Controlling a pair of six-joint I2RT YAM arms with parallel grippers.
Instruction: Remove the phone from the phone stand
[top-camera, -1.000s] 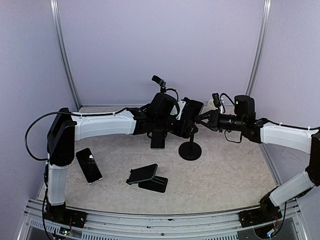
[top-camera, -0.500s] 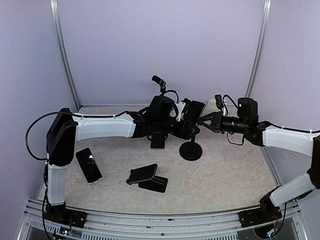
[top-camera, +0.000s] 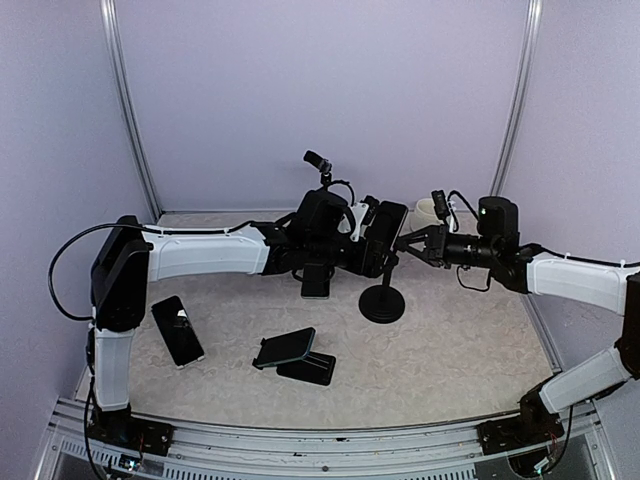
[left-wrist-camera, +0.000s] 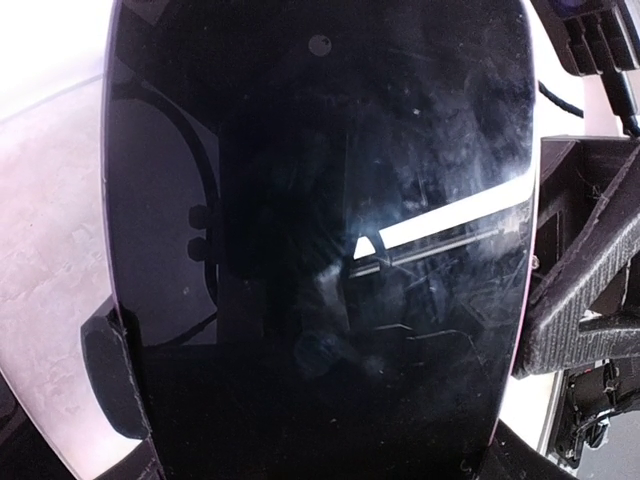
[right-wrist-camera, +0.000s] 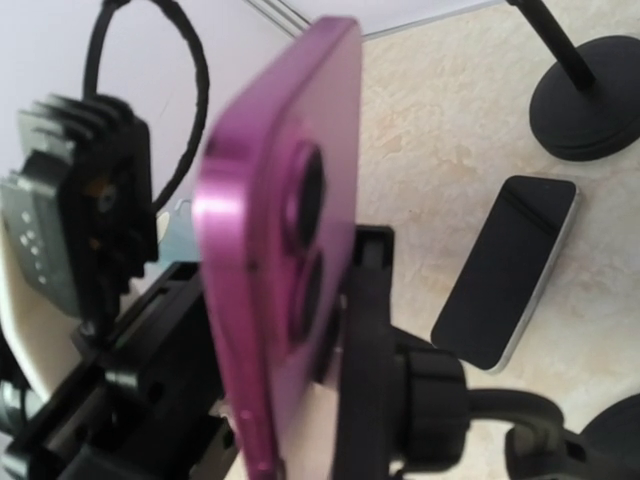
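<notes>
Right claw (top-camera: 405, 244) slightly farther right

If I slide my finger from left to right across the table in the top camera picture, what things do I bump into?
Flat black phone lying on the table → dark phone propped on a low black wedge stand → tall black phone stand with a round base → small white object at the back.

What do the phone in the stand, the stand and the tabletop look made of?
The phone: glossy glass front mirroring a light streak; satin purple back, likely metal or glass.
The stand: matte black, plastic or painted metal; can't tell which.
The tabletop: pale, mottled, stone-like sheet or laminate.
</notes>
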